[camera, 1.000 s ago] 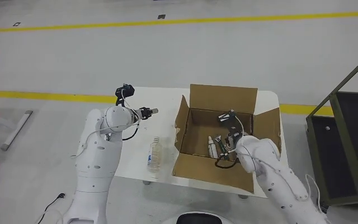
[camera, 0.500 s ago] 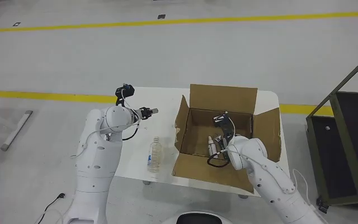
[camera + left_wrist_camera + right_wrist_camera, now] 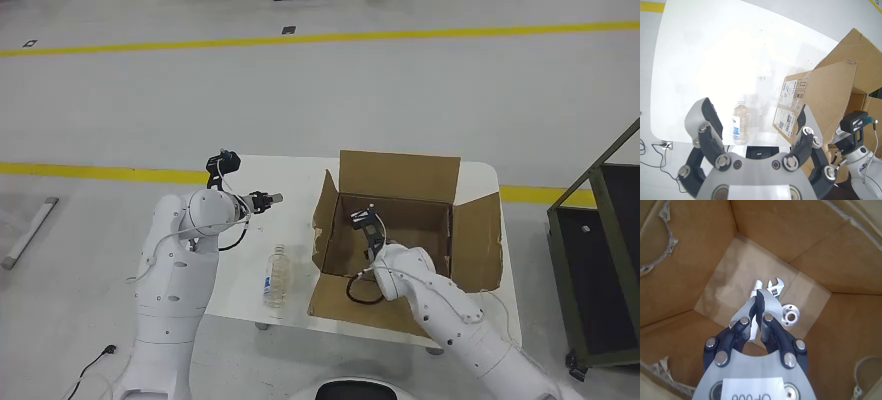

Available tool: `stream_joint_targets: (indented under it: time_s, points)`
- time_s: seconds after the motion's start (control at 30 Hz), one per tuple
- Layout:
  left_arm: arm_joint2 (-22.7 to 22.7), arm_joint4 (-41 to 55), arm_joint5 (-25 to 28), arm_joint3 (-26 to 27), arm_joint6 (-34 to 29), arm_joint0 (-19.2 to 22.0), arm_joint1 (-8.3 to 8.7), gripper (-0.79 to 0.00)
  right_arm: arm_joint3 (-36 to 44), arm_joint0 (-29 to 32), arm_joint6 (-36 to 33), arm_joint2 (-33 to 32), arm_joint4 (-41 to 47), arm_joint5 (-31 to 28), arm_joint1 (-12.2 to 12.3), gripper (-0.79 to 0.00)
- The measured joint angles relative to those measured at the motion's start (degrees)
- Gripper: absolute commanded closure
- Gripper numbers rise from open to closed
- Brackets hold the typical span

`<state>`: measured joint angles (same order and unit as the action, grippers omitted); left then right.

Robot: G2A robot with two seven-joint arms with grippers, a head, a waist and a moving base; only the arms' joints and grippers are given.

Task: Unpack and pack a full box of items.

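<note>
The right pincer is pressed together (nothing is held) just above the white tube, at the middle of the box floor.

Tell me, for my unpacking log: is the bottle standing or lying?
Lying: the bottle rests lengthwise on its side on the table, outside the box.

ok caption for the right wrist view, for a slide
Right tool, shut, hangs inside the cardboard box above a white tube, a wrench and a metal flange.
</note>
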<state>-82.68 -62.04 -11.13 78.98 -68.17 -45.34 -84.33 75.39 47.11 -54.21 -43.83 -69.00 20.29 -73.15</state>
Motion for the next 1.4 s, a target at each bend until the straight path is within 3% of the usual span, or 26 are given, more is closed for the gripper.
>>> stream_joint_targets:
  time_s: [0.07,0.17,0.27,0.4,0.43,0.53,1.0,1.4]
  points:
    - [0.00,0.00,0.00,0.00,0.00,0.00,0.00,-0.785,-3.28,-2.03,-0.22,1.17,0.51,0.45,-1.12,0.000]
    - [0.00,0.00,0.00,0.00,0.00,0.00,0.00,-0.785,-7.29,-4.04,-0.77,1.81,1.79,1.16,-2.28,-0.212]
    - [0.00,0.00,0.00,0.00,0.00,0.00,0.00,-0.785,-9.62,-5.10,-1.44,1.60,2.97,1.23,-3.01,-0.332]
    - [0.00,0.00,0.00,0.00,0.00,0.00,0.00,-0.785,-9.84,-5.31,-3.15,0.55,3.54,0.71,-3.21,-0.394]
    - [0.00,0.00,0.00,0.00,0.00,0.00,0.00,-0.785,-9.55,-5.12,-3.86,0.31,3.30,0.25,-3.18,-0.456]
    - [0.00,0.00,0.00,0.00,0.00,0.00,0.00,-0.785,-8.55,-4.26,-5.27,-0.50,2.26,-0.40,-2.92,-0.511]
    - [0.00,0.00,0.00,0.00,0.00,0.00,0.00,-0.785,-6.78,0.49,-7.21,-3.38,1.04,0.09,-2.82,-0.573]
    - [0.00,0.00,0.00,0.00,0.00,0.00,0.00,-0.785,-11.89,-0.46,-4.16,-3.21,2.41,0.05,-4.54,-0.477]
